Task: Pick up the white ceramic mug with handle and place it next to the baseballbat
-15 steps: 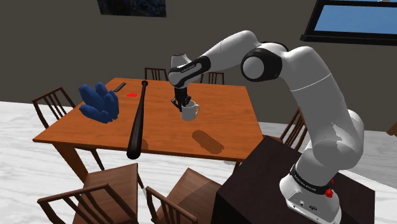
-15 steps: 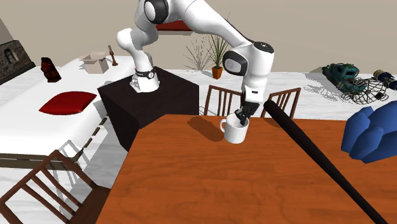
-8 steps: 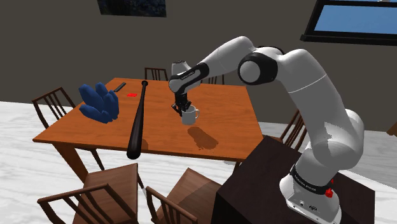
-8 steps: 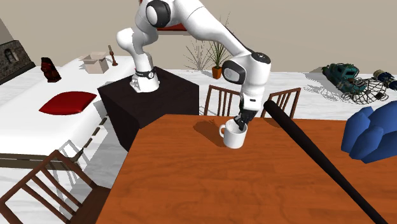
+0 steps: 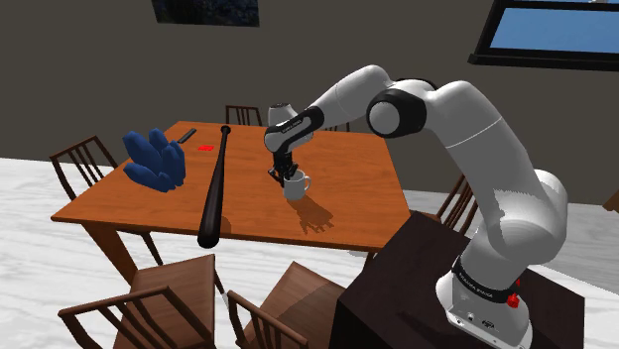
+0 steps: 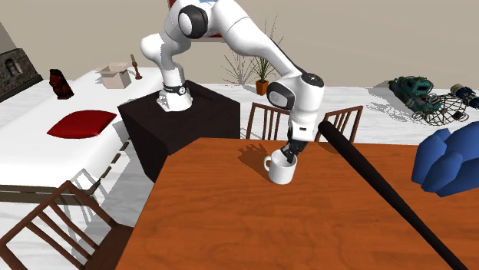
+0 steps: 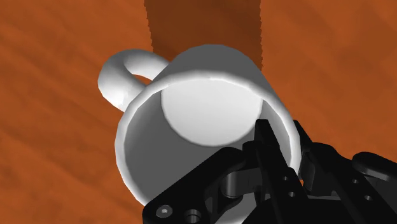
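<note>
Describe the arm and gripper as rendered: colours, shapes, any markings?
The arm has glossy white, rounded tubular links with dark grey joints. A black band with pale lettering rings its base link, and a small red mark sits below it. The gripper is all black and blocky, with two slim fingers and small screw heads on its body.

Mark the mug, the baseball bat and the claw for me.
mug (image 6: 283,172), second exterior view, front of its outer wall.
baseball bat (image 5: 216,186), shoulder view, middle of its length.
claw (image 6: 289,153), second exterior view, between fingertips at the rim.
</note>
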`<state>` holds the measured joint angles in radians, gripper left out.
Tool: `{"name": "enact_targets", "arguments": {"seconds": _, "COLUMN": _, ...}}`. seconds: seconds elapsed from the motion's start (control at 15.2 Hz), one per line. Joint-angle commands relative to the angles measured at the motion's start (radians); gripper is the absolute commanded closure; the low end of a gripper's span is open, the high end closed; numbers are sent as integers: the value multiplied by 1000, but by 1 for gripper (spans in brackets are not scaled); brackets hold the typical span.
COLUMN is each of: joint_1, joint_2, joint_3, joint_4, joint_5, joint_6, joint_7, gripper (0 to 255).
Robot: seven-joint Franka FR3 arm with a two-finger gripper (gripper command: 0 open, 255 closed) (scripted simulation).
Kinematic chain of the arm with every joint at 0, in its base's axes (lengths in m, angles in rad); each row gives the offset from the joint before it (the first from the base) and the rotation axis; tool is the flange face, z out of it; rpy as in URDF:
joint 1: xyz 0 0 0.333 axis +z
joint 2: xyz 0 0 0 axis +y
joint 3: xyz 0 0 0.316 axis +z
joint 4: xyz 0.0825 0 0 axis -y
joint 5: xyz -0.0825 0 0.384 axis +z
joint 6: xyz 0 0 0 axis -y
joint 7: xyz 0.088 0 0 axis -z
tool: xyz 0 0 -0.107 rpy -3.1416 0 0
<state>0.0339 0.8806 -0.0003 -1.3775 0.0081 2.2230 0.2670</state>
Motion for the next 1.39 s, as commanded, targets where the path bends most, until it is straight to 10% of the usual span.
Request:
{"name": "enact_targets", "arguments": {"seconds": 0.0, "joint_1": 0, "joint_2": 1, "joint_3": 0, "joint_4": 1, "joint_5": 0, "joint_6": 1, "joint_7": 0, "gripper": 255}}
{"name": "enact_targets", "arguments": {"seconds": 0.26, "joint_1": 0, "joint_2": 1, "joint_3": 0, "joint_4": 1, "joint_5": 0, "joint_6": 1, "joint_7": 0, "gripper": 255}}
{"name": "enact_targets", "arguments": {"seconds": 0.33, "joint_1": 0, "joint_2": 1, "joint_3": 0, "joint_4": 1, "joint_5": 0, "joint_6": 1, "joint_7": 0, "gripper": 0}}
{"name": "enact_targets", "arguments": {"seconds": 1.32, "joint_1": 0, "joint_2": -75, "joint_3": 0, "joint_4": 3, "joint_5": 0, "joint_6": -77, "joint_7": 0, "gripper": 0}}
